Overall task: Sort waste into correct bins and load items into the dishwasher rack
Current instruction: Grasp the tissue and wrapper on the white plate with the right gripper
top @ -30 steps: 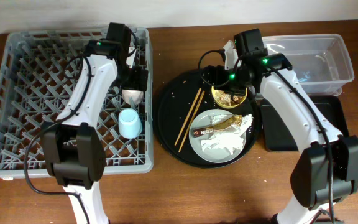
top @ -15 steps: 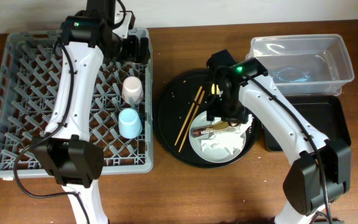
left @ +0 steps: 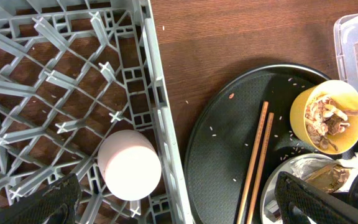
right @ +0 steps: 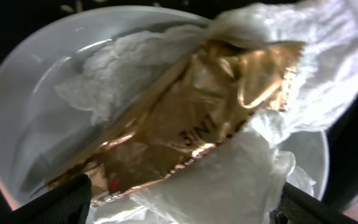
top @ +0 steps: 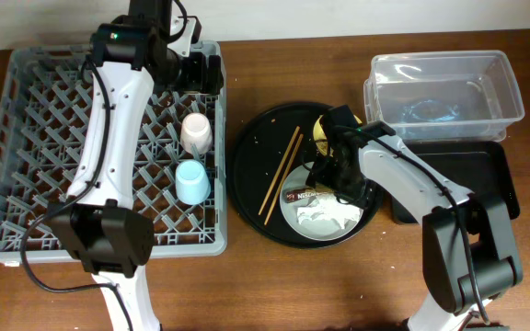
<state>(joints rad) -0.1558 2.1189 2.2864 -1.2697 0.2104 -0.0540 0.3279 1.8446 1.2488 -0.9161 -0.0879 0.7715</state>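
Observation:
The grey dishwasher rack [top: 26,138] holds a pink cup [top: 196,132] and a light blue cup [top: 192,180], both upside down. My left gripper [top: 212,72] is open and empty above the rack's far right corner; its wrist view shows the pink cup [left: 129,165] below. My right gripper [top: 337,176] is open, low over the pale plate [top: 293,213], straddling the brown-gold wrapper [right: 185,124] and white napkins [right: 241,180]. The yellow bowl [left: 303,102] holds food scraps [left: 328,118]. Chopsticks [top: 282,171] lie on the round tray.
A large round black tray [top: 256,175] carries the plate, bowl and chopsticks. The clear tub [top: 444,87] stands at the back right with the shallow black tray [top: 486,179] in front of it. Small crumbs dot the round tray.
My left arm rose from the rack, leaving the pink cup beside the blue one, then held still. My right gripper moved from the yellow bowl down over the plate's wrapper and napkins.

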